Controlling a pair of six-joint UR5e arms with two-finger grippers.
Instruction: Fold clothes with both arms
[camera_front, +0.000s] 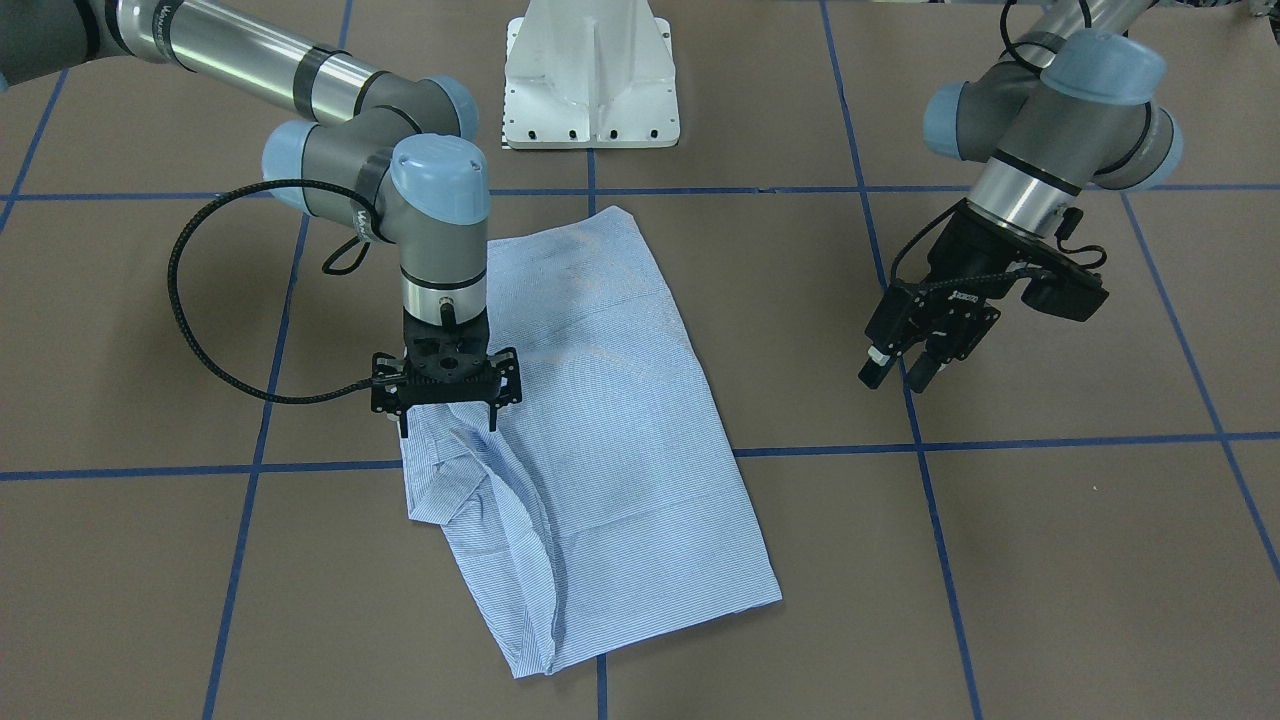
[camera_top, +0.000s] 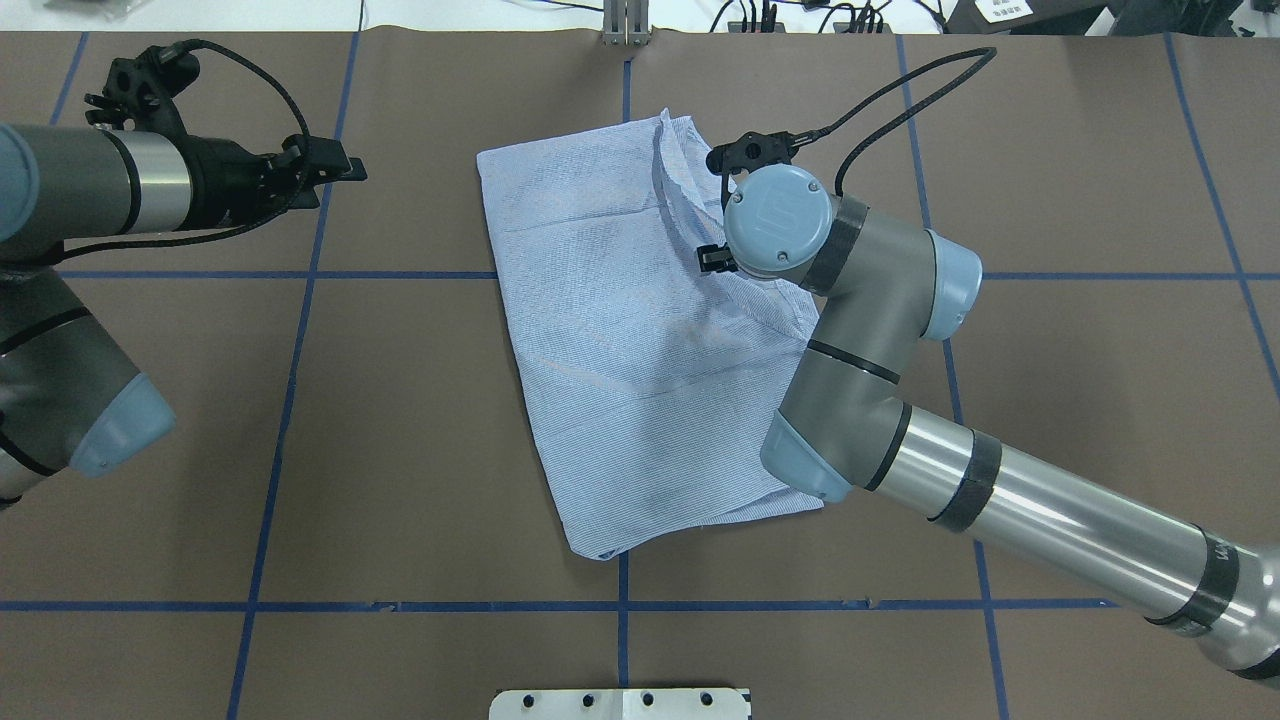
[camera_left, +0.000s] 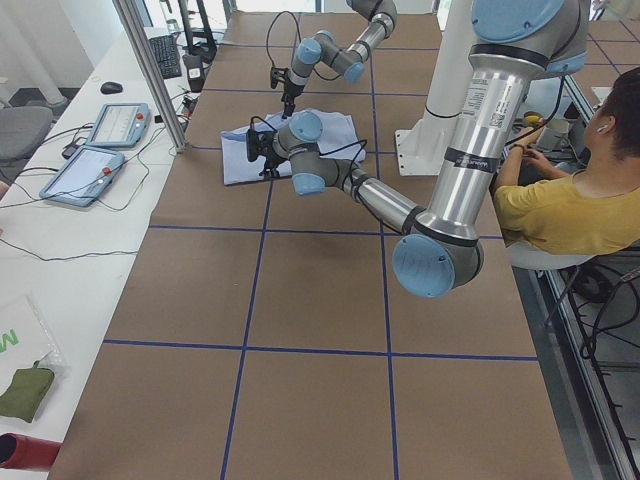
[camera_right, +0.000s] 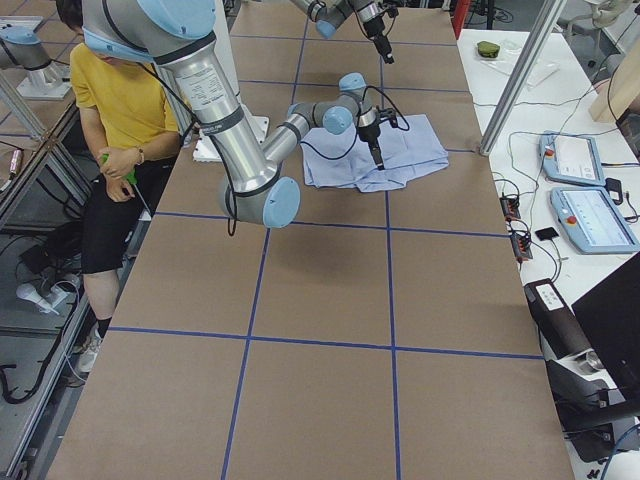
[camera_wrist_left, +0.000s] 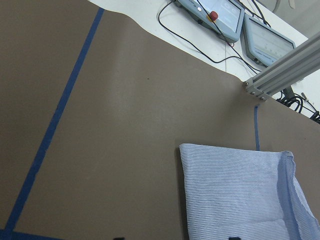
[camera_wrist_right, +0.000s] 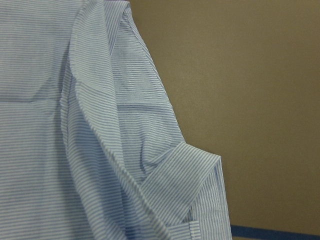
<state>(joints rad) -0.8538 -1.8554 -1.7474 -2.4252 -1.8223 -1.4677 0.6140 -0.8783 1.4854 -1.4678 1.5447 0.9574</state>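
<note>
The light blue striped shirt (camera_front: 610, 400) lies folded into a long rectangle in the middle of the table; it also shows in the overhead view (camera_top: 620, 330). A sleeve lies bunched in a raised fold (camera_wrist_right: 125, 165) along one long edge. My right gripper (camera_front: 448, 428) points down at a slant over that edge, fingers spread wide, tips at the cloth, holding nothing. In the overhead view my right wrist covers it. My left gripper (camera_front: 897, 378) hangs open and empty above bare table, well off the shirt's other side (camera_top: 340, 170). Collar, label and buttons are hidden.
The white pedestal base (camera_front: 590, 90) stands at the robot's side of the table. Blue tape lines (camera_front: 1000, 440) grid the brown surface. An aluminium post (camera_wrist_left: 285, 70) and teach pendants (camera_wrist_left: 215, 15) sit past the far edge. A seated operator in yellow (camera_left: 570, 200) is beside the table.
</note>
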